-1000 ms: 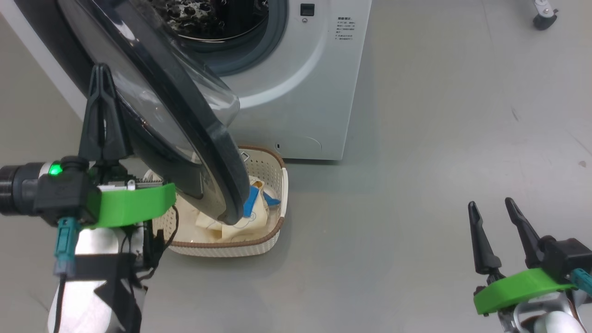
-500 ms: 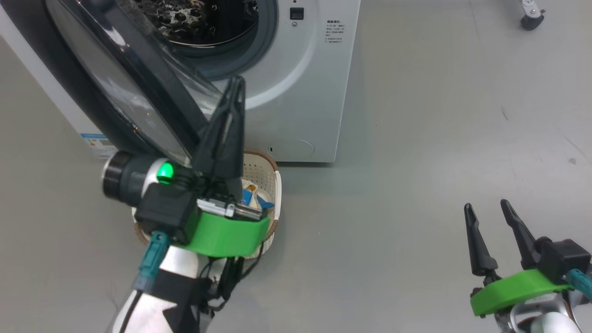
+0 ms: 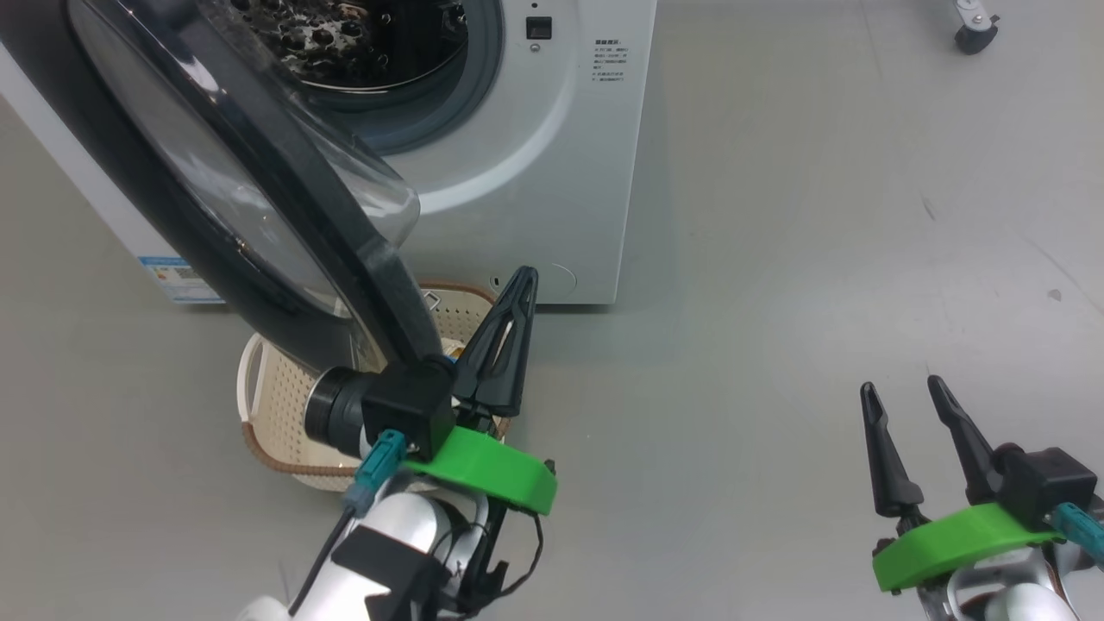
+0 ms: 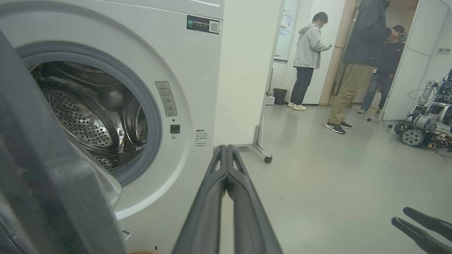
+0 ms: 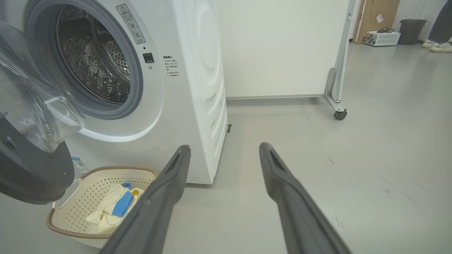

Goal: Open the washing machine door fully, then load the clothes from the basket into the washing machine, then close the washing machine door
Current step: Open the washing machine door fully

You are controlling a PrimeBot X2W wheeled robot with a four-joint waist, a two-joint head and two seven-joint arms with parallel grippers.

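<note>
1. big round black-rimmed glass washing machine door [image 3: 250, 190] hangs open over the small cream perforated plastic basket [image 3: 267, 405]
2. pale yellow, blue-patched clothes [image 5: 116, 208] sit in the basket
3. left gripper [image 3: 521, 280] pinched together, holding nothing, over the basket's right rim
4. right gripper [image 3: 901, 386] spread wide, well off to the side

Pale yellow clothes [image 5: 105, 211], cream basket [image 5: 76, 206]

Basket [image 3: 263, 405]: on floor [image 3: 776, 259], 6 o'clock of washing machine [image 3: 535, 172], under washing machine door [image 3: 259, 198] (clothes [image 5: 116, 208] inside); right tool [image 3: 900, 384] 4 o'clock, well apart.
</note>
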